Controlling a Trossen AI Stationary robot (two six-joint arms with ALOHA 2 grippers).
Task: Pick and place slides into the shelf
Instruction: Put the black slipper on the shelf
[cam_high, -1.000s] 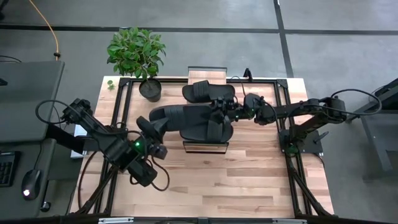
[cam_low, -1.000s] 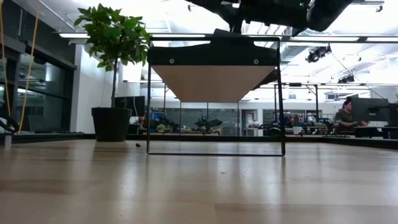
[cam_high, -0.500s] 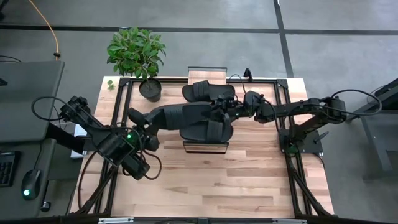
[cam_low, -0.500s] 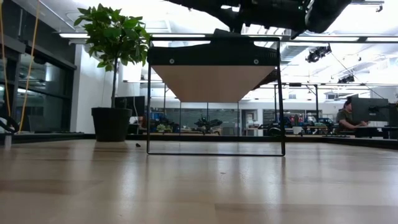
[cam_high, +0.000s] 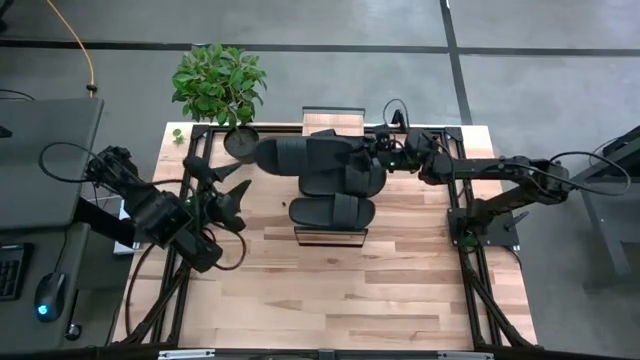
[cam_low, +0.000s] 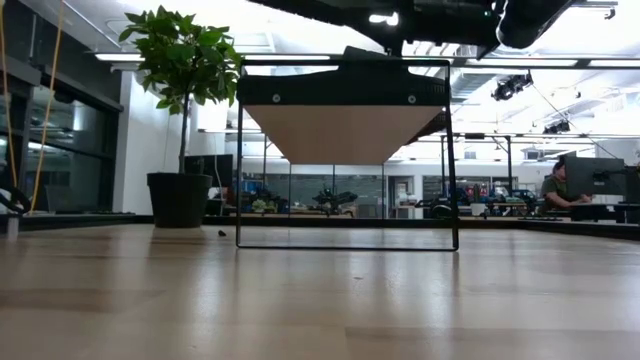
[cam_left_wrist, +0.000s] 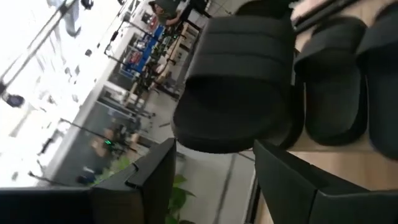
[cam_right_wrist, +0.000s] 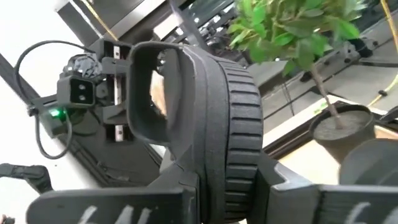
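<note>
One slide (cam_high: 300, 158) by plant (cam_high: 220, 82), shelf (cam_high: 330, 236)

Both arms are matte black, built of chunky jointed links. Loose black cables loop off the left arm (cam_high: 150, 210) and right arm (cam_high: 500, 170). A green light glows on the left arm's wrist housing. Pincer fingers (cam_left_wrist: 292, 186) are dark, flat-faced blocks.

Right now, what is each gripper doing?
Left gripper: open, holding nothing.
Right gripper: shut on a black slide, held above the shelf.
</note>
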